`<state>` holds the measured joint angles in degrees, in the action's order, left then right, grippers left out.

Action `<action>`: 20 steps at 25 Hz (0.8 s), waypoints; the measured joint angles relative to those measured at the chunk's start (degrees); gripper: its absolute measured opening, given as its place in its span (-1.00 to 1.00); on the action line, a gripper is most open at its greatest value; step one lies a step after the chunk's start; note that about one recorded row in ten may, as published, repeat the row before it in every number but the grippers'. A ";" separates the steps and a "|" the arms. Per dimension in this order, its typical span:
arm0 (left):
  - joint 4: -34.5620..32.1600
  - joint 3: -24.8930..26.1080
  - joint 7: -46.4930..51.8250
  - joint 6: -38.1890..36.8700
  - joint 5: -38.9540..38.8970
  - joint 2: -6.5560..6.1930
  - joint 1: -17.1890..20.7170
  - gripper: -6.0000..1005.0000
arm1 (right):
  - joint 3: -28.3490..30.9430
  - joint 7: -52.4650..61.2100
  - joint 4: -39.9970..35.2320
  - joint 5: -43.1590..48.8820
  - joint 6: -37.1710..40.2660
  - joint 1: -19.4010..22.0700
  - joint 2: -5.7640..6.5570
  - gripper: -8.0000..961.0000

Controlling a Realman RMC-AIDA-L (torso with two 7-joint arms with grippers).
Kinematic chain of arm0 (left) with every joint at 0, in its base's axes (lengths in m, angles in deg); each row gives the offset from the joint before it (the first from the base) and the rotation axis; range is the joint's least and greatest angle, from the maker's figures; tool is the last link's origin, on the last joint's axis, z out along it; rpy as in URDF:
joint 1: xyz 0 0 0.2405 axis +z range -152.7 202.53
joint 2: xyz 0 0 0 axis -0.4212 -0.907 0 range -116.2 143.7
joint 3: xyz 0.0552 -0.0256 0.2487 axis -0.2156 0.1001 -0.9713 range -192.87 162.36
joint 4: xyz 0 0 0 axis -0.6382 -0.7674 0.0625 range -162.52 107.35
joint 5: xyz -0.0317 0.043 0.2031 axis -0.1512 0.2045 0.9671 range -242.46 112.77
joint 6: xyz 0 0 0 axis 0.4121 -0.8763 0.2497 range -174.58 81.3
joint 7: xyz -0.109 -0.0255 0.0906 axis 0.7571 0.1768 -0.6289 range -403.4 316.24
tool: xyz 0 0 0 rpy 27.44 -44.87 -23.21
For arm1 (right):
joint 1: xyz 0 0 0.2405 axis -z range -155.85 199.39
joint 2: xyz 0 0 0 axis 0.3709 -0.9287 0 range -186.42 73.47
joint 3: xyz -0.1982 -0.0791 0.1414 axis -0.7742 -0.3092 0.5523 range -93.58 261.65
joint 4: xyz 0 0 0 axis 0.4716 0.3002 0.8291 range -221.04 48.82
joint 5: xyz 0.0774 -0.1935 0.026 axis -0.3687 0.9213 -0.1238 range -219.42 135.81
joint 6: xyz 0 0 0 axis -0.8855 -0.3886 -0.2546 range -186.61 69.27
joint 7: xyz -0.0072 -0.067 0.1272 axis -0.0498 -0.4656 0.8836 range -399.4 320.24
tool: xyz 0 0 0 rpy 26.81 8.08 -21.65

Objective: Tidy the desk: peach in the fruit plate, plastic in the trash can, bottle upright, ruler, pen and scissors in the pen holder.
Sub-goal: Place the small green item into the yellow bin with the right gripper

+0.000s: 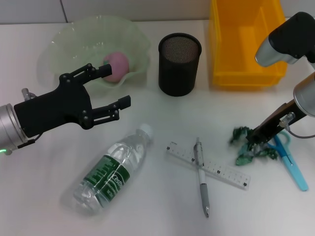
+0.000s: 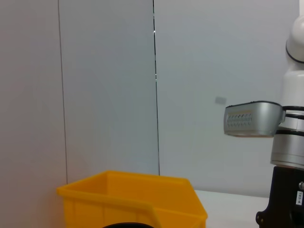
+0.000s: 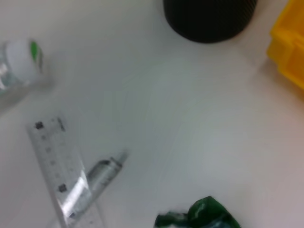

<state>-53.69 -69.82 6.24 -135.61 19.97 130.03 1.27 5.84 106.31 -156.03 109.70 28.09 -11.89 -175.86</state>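
Note:
A pink peach (image 1: 117,66) lies in the pale green fruit plate (image 1: 69,42) at the back left. My left gripper (image 1: 115,85) is open and empty, raised just in front of the plate. A clear water bottle (image 1: 113,169) lies on its side in the front middle. A clear ruler (image 1: 221,172) lies under a grey pen (image 1: 201,178). My right gripper (image 1: 260,134) is down at the crumpled green plastic (image 1: 246,145), which also shows in the right wrist view (image 3: 204,216). Blue scissors (image 1: 291,161) lie beside it. The black mesh pen holder (image 1: 179,64) stands at the back.
A yellow bin (image 1: 246,42) stands at the back right, next to the pen holder; it also shows in the left wrist view (image 2: 133,199). The right wrist view shows the bottle's cap (image 3: 19,59), the ruler (image 3: 59,166) and the pen's top end (image 3: 102,173).

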 joint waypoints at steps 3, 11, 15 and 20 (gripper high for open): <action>0.00 0.03 -0.03 0.22 -0.01 0.00 0.00 0.69 | 0.41 -0.71 -0.70 -2.07 0.00 0.47 0.10 -0.56; 0.00 0.08 -0.06 0.29 0.00 0.00 0.12 0.69 | 0.86 -1.30 -4.88 -3.80 0.50 2.33 0.20 -0.89; 0.00 0.08 -0.07 0.29 0.00 0.00 0.18 0.69 | 1.44 -1.16 -8.65 -3.83 1.49 3.26 0.22 -0.94; -0.17 0.11 -0.07 0.29 -0.02 -0.01 0.16 0.69 | 9.06 -0.94 -19.23 -4.04 4.34 4.00 0.27 -0.97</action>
<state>-53.85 -69.71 6.16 -135.32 19.95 130.02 1.43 14.90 105.37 -175.26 105.66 32.43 -7.90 -175.59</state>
